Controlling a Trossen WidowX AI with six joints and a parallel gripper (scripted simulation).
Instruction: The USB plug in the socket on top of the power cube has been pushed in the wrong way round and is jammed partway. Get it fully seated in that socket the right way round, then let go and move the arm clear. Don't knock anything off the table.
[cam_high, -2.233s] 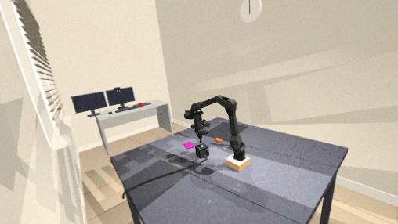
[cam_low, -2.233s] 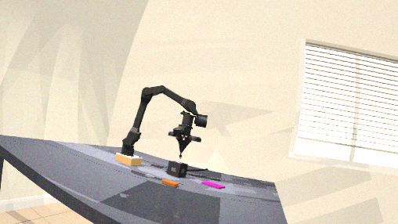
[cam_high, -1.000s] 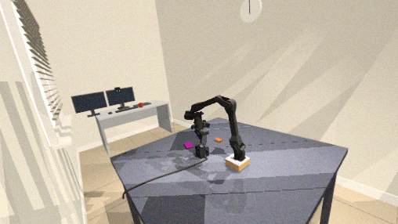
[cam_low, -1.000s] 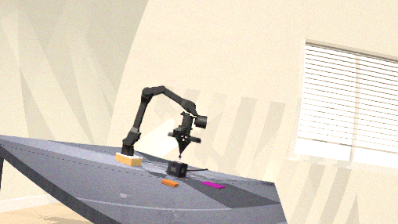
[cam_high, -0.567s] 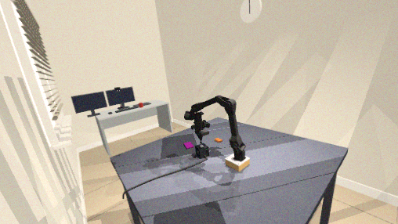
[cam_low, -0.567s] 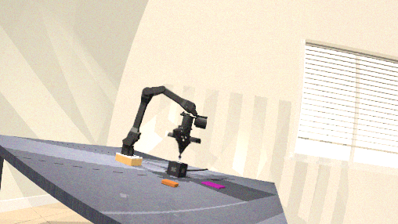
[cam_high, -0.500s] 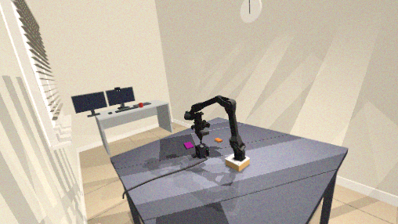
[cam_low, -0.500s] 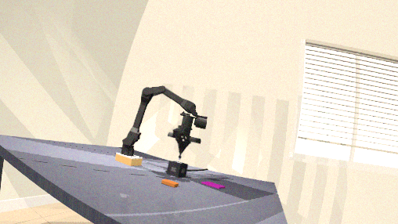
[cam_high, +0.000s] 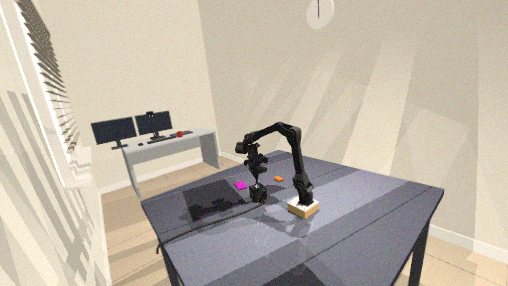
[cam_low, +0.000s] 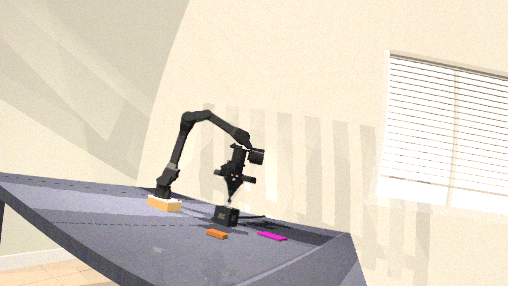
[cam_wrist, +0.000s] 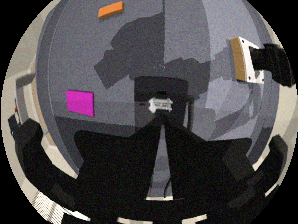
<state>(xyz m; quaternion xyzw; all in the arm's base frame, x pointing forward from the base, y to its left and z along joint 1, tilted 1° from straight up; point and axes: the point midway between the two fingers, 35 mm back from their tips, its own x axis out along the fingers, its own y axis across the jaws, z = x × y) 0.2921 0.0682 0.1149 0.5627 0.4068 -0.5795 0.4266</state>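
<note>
The power cube is a black box standing upright on the table. The USB plug is small and pale grey, at the top of the cube. In the wrist view it shows just beyond the fingertips, over the cube's dark top. My gripper points straight down above the cube, its fingertips shut just above the plug. How deep the plug sits in the socket, and which way round it is, I cannot tell.
A magenta block and an orange block lie near the cube. A black cable runs from the cube over the table's edge. The arm's base stands on the cube's other side.
</note>
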